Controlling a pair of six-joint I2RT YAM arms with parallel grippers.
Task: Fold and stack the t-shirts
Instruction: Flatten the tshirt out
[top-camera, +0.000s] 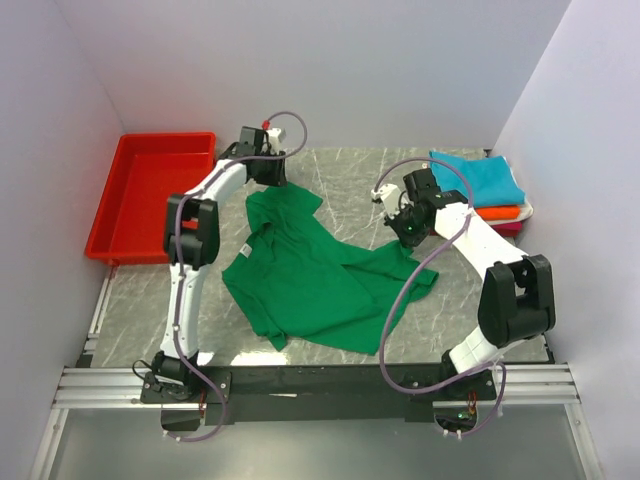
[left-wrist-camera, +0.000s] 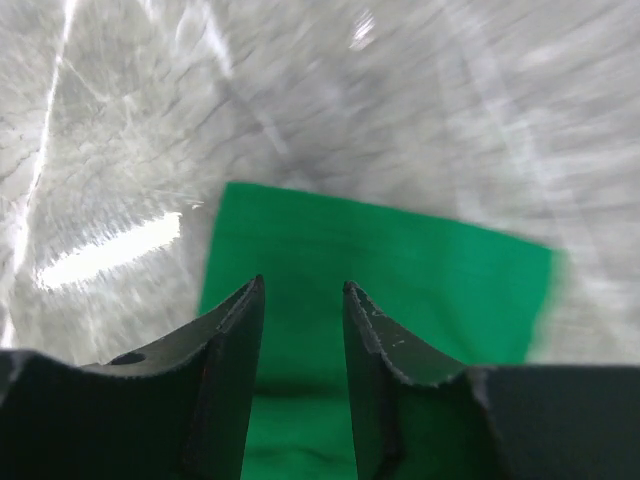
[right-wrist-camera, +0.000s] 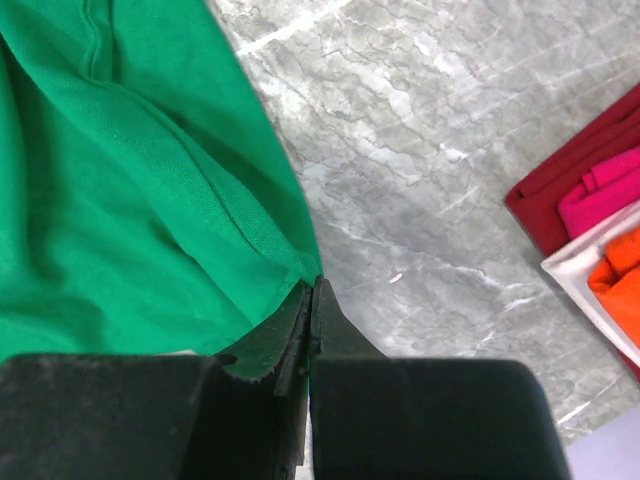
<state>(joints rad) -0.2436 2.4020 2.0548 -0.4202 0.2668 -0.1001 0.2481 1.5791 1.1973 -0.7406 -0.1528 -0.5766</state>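
Right end effector (right-wrist-camera: 312, 287) clamped on green t-shirt (right-wrist-camera: 120, 200) hem; left end effector (left-wrist-camera: 300, 292) apart above it.

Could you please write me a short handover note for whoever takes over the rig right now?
Left claw: open, holding nothing, hovering over the far edge of the green t-shirt.
Right claw: shut, apparently pinching a hem corner of the green t-shirt.
Things: the green t-shirt lies crumpled and unfolded between the arms. The folded stack sits at the far right, teal on top, with orange, white and red below.
Done: the shirts in the stack are folded.
Left: spread out and fold the green t-shirt, then set it on the stack.
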